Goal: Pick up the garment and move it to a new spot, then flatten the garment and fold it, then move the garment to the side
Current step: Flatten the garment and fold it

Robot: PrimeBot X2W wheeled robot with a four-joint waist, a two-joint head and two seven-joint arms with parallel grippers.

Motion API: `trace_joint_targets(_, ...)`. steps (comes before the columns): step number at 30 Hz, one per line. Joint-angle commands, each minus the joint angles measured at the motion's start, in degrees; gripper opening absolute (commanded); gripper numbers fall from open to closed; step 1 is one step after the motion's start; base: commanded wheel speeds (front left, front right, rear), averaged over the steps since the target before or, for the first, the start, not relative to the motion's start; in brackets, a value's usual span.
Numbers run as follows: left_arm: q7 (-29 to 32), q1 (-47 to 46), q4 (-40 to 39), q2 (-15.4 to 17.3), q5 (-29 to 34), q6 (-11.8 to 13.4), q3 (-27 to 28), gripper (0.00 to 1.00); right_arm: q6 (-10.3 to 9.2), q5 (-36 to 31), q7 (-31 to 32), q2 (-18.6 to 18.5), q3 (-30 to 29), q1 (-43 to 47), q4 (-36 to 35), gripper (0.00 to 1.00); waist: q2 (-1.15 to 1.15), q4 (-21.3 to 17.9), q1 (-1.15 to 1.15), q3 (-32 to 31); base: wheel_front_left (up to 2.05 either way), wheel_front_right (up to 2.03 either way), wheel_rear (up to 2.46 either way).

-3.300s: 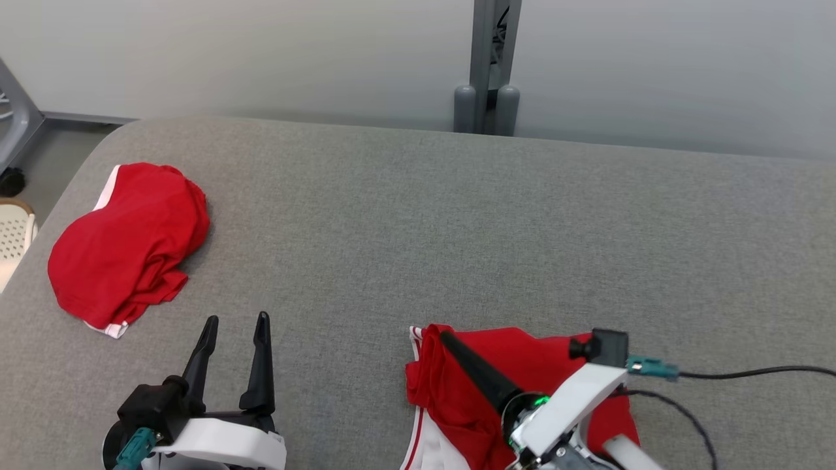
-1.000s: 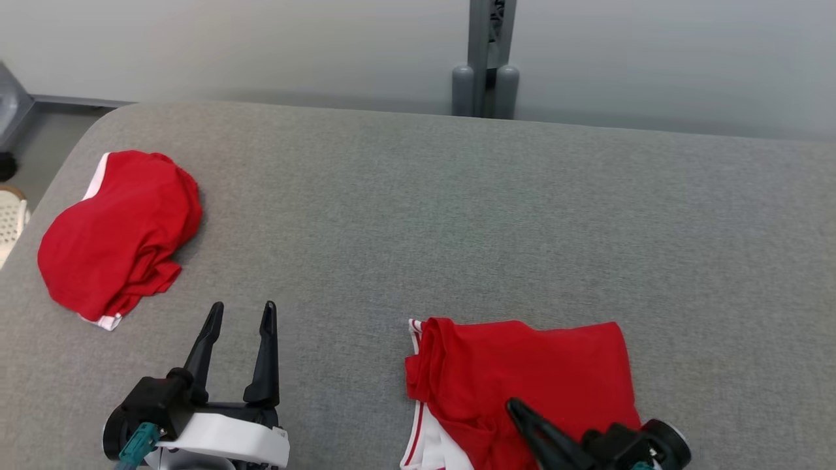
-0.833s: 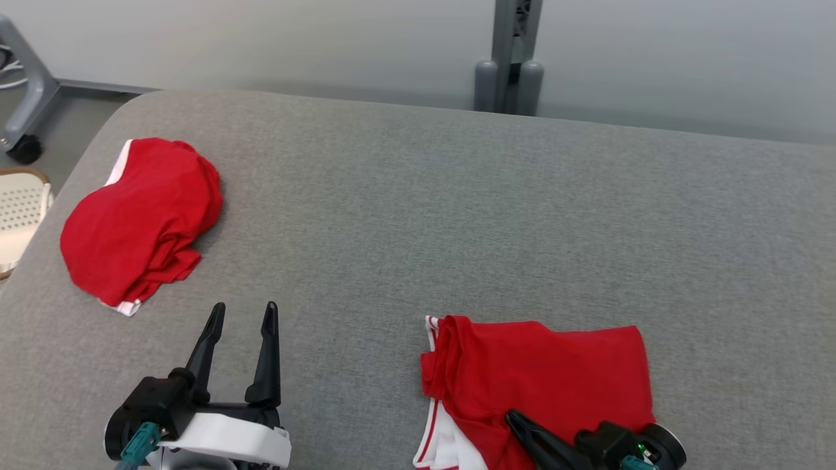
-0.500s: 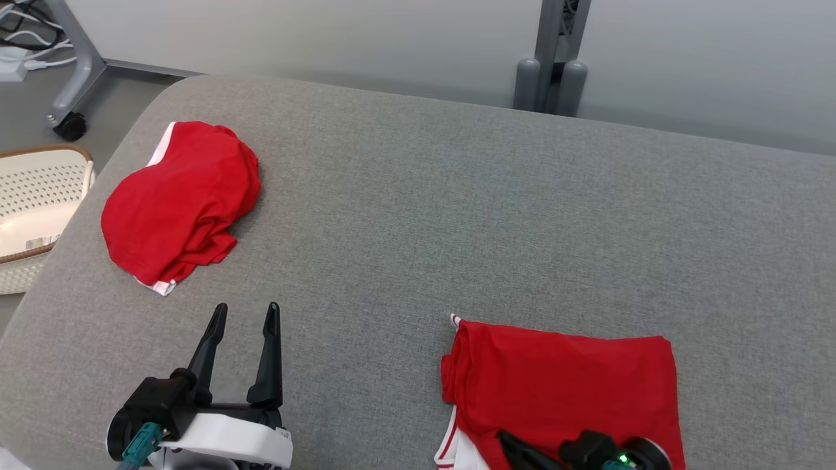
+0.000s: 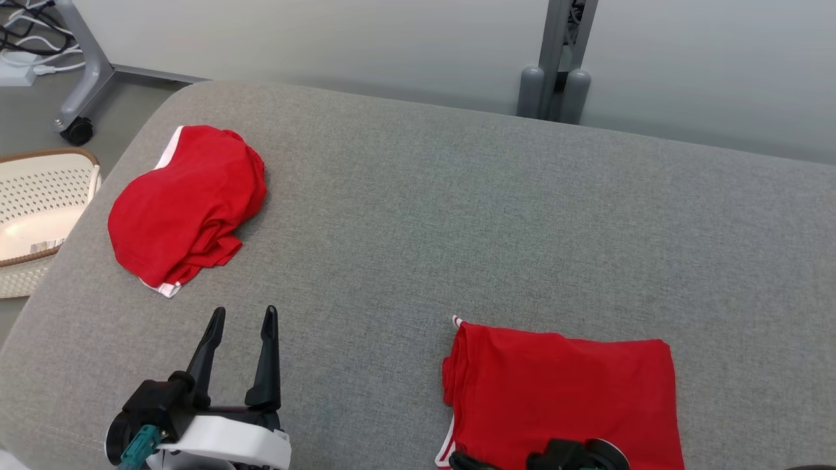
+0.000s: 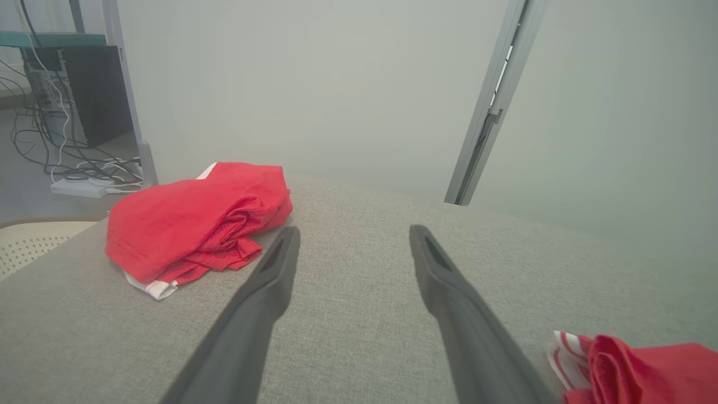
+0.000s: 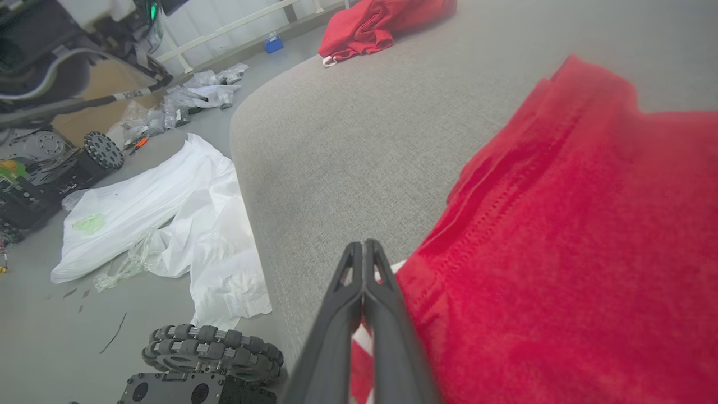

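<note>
The folded red garment (image 5: pixel 562 391) lies flat at the near right of the desk (image 5: pixel 457 215), not yet set aside, with the right gripper (image 7: pixel 364 247) at its near edge, fingers pressed together and apparently empty, while the left gripper (image 5: pixel 241 320) waits with fingers parted.

Right wrist view: the folded red garment (image 7: pixel 561 235) runs off the right and bottom edges. The right gripper (image 7: pixel 364 247), jaws pressed together, covers part of the white striped hem (image 7: pixel 362 342). Head view, bottom edge: this gripper is cropped to a dark stub, the garment's near side lies below the frame, and the left gripper (image 5: pixel 244 311) loses its wrist. Left edge: white basket (image 5: pixel 39 209), cropped. Left wrist view: garment cropped at the lower right corner; cables (image 6: pixel 61 163) at upper left too fine to trace.
</note>
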Motion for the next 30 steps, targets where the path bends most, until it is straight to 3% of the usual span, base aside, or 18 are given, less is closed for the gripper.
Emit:
trace_joint_targets(1,0.0,0.2,0.1,0.2,0.3,0.2,0.3,1.00,0.03,0.6,0.1,-0.8,1.2,-0.5,-0.7,0.00,0.00,-0.4,0.00,-0.3,0.00,0.00,0.00)
trace_joint_targets(4,0.0,0.5,0.2,0.2,0.5,0.2,0.7,1.00,0.03,1.5,0.1,-1.4,0.8,-1.7,-3.0,0.00,0.00,-1.2,0.00,-0.9,0.00,0.00,0.00)
trace_joint_targets(7,0.0,0.8,0.0,0.2,0.8,0.2,0.9,1.00,0.01,0.5,0.1,-2.1,-3.1,-1.8,-4.6,0.00,0.00,-2.1,0.00,-1.6,0.00,0.00,0.00)
trace_joint_targets(11,0.0,0.8,-0.2,0.2,0.9,0.1,1.1,1.00,0.02,-3.3,0.1,-1.9,-12.8,-0.8,-6.3,0.00,0.00,-3.4,0.00,-2.3,0.00,0.00,0.00)
trace_joint_targets(14,0.0,0.6,-0.6,0.2,1.2,-0.1,1.4,1.00,0.02,-9.2,0.1,-1.4,-24.7,0.6,-8.2,0.00,0.00,-4.9,0.00,-2.8,0.00,0.00,0.00)
trace_joint_targets(15,0.0,0.6,-0.6,0.2,1.2,-0.1,1.4,1.00,0.02,-9.2,0.1,-1.4,-24.7,0.6,-8.2,0.00,0.00,-4.9,0.00,-2.8,0.00,0.00,0.00)
trace_joint_targets(16,0.0,0.4,-0.8,0.2,1.3,-0.2,1.5,1.00,0.02,-12.7,0.1,-0.7,-30.5,1.7,-9.5,0.00,0.00,-5.7,0.00,-3.1,0.00,0.00,0.00)
trace_joint_targets(17,0.0,0.4,-0.8,0.2,1.3,-0.2,1.5,1.00,0.02,-12.7,0.1,-0.7,-30.5,1.7,-9.5,0.00,0.00,-5.7,0.00,-3.1,0.00,0.00,0.00)
trace_joint_targets(25,0.0,0.4,-1.8,0.2,1.4,-0.3,2.1,1.00,0.02,-22.9,0.1,3.2,-47.8,6.4,-14.1,0.00,0.00,-9.1,0.00,-4.3,0.00,0.00,0.00)
trace_joint_targets(30,0.0,1.5,-2.2,0.2,1.0,0.3,2.5,1.00,0.02,-27.2,0.1,6.6,-53.8,9.9,-15.6,0.00,0.00,-11.1,0.00,-5.2,0.00,0.00,0.00)
